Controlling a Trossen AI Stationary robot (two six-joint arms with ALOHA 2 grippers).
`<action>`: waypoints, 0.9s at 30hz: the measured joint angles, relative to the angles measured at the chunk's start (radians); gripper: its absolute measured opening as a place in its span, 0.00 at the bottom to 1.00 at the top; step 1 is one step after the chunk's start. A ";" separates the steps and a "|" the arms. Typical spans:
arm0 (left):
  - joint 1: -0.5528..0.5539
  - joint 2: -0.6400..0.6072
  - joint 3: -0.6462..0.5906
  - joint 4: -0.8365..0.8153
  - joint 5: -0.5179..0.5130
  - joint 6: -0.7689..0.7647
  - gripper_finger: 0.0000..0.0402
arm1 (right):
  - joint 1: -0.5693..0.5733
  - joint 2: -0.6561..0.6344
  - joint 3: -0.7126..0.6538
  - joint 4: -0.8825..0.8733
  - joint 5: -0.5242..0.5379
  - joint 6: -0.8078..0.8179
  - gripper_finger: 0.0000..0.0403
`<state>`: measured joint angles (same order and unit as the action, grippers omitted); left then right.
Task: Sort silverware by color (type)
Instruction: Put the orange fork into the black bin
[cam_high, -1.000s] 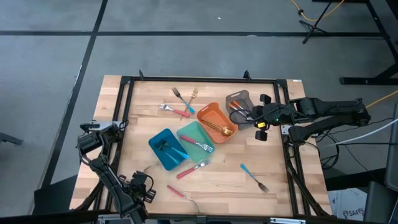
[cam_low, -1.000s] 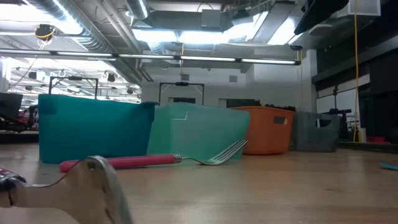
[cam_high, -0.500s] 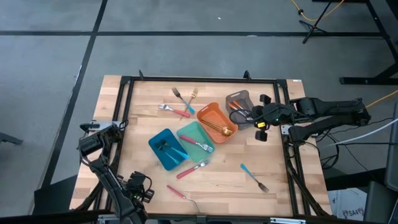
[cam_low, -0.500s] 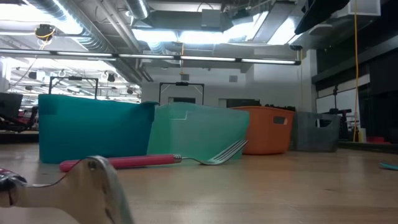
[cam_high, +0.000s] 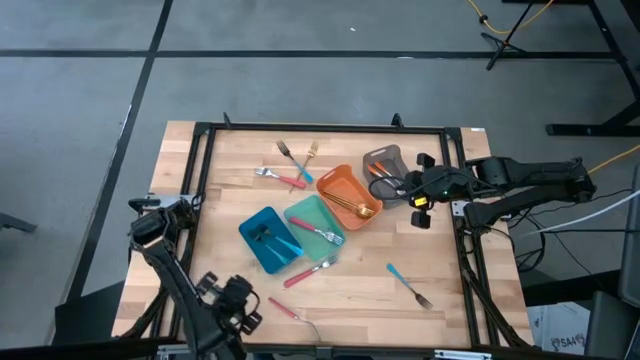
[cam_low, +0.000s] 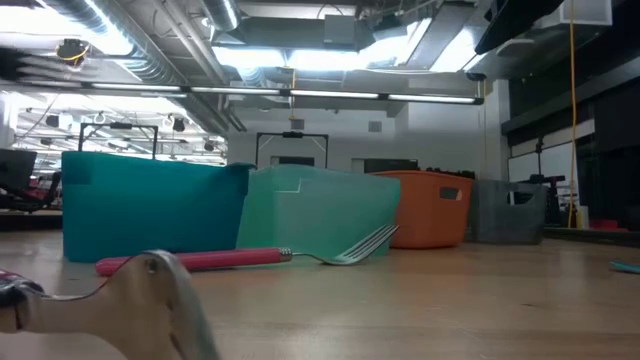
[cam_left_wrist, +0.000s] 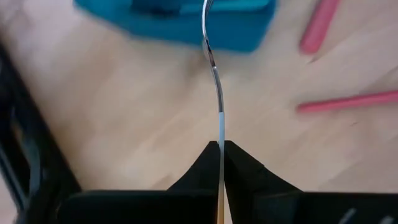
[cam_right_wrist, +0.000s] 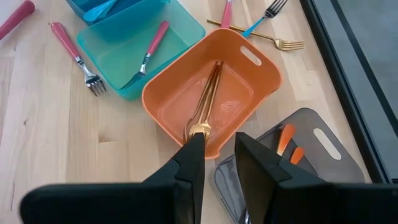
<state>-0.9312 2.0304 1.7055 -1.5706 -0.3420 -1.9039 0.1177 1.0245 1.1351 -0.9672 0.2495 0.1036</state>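
A light wooden table (cam_high: 230, 170) with a black metal frame along its edges carries four rectangular plastic trays in a diagonal row. Taking the orange tray (cam_high: 348, 196) as landmark: the grey tray (cam_high: 384, 166) sits just beside it toward the right arm's side, the teal tray (cam_high: 316, 229) touches its other side, and the blue tray (cam_high: 268, 240) lies beyond the teal one. Loose on the wood lie a cluster of forks (cam_high: 291, 163) past the orange tray toward the far edge, a pink-handled fork (cam_high: 309, 271) near the teal tray, a blue-handled fork (cam_high: 408, 284) and a red-handled utensil (cam_high: 292, 312) toward the near edge.
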 joint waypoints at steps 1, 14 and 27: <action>0.013 0.000 0.011 0.000 -0.017 0.043 0.01 | 0.000 0.000 0.000 0.000 0.000 0.000 0.20; 0.245 0.000 0.062 0.000 -0.181 0.650 0.01 | 0.000 0.000 0.000 0.001 0.000 0.008 0.20; 0.501 0.000 0.063 0.191 -0.266 1.326 0.01 | 0.000 0.000 0.000 0.000 0.000 0.007 0.20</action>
<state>-0.4305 2.0300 1.7683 -1.3797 -0.6082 -0.5783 0.1177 1.0245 1.1351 -0.9668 0.2497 0.1109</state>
